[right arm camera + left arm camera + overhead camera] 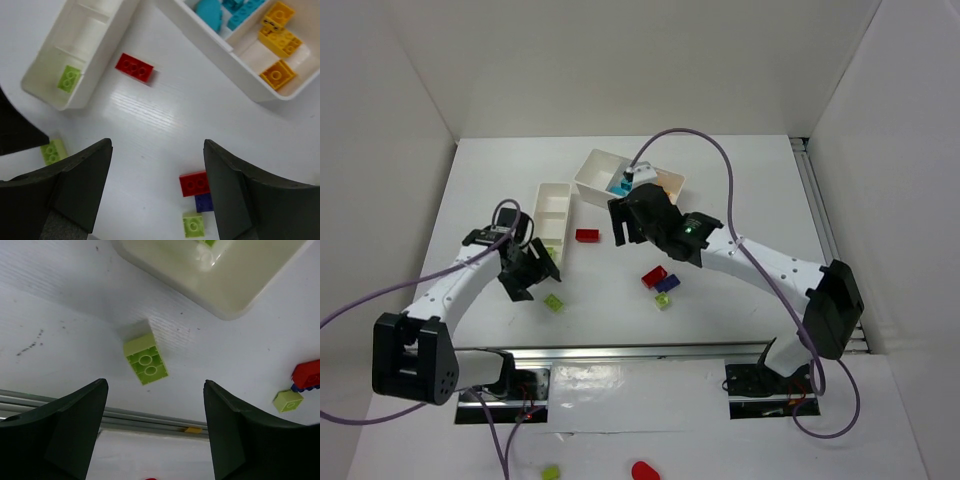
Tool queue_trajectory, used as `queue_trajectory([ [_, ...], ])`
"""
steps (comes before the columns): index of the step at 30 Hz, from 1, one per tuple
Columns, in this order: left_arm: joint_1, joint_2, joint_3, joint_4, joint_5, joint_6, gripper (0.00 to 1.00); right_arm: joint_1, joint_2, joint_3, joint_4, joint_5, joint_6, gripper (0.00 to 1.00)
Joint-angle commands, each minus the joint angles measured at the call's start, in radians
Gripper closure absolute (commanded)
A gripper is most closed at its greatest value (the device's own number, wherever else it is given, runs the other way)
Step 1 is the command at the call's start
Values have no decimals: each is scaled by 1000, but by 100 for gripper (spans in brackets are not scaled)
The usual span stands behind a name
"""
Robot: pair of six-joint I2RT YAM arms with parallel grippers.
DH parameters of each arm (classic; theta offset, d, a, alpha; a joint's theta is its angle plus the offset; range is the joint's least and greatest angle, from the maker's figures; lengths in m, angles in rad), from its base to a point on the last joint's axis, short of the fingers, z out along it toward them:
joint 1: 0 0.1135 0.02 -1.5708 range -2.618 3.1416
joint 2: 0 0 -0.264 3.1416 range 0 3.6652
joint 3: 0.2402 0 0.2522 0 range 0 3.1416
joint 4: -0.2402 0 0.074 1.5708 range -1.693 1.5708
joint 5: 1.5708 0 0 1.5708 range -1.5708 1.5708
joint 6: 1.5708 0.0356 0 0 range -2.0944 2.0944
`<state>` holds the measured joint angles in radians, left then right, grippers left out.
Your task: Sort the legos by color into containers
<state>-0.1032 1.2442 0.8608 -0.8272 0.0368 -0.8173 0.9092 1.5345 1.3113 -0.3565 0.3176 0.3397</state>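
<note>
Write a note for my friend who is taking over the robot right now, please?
Left hand: open, empty, above a lime green studded plastic brick on the table.
Right hand: open, empty, over the table.
Done: one lime brick in the narrow white plastic tray; cyan bricks and orange-yellow bricks in the wider white tray.
Left: the lime green brick, a lone red brick, plus a second red brick, a purple brick and a small lime brick huddled together.

Red lego near narrower tray
</note>
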Motion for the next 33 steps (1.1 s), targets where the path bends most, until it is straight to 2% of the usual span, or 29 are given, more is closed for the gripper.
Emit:
queue_trajectory([
  [1, -75, 59, -13, 89, 31, -109, 14, -33, -10, -27, -58, 81, 28, 19],
  [10, -165, 132, -74, 113, -17, -220, 21, -72, -30, -78, -90, 81, 39, 19],
  [17, -185, 175, -92, 112, -64, -229, 26, -72, -30, -87, -99, 72, 48, 19],
  [18, -185, 175, -92, 122, -77, -238, 29, -72, -30, -87, -99, 72, 48, 19],
  [19, -185, 188, -92, 122, -77, -238, 36, -72, -30, -87, -99, 72, 48, 19],
  [22, -194, 208, -92, 131, -86, -238, 44, -72, -20, -78, -99, 72, 48, 19],
  [25, -194, 208, -74, 131, -106, -226, 65, -72, -11, -78, -99, 72, 48, 19],
  [30, -204, 152, 33, 65, -135, -181, 79, -81, -11, -78, -134, 72, 58, 19],
  [33, -204, 110, 146, 7, -196, -132, 81, -81, -33, -107, -166, 60, 94, 19],
])
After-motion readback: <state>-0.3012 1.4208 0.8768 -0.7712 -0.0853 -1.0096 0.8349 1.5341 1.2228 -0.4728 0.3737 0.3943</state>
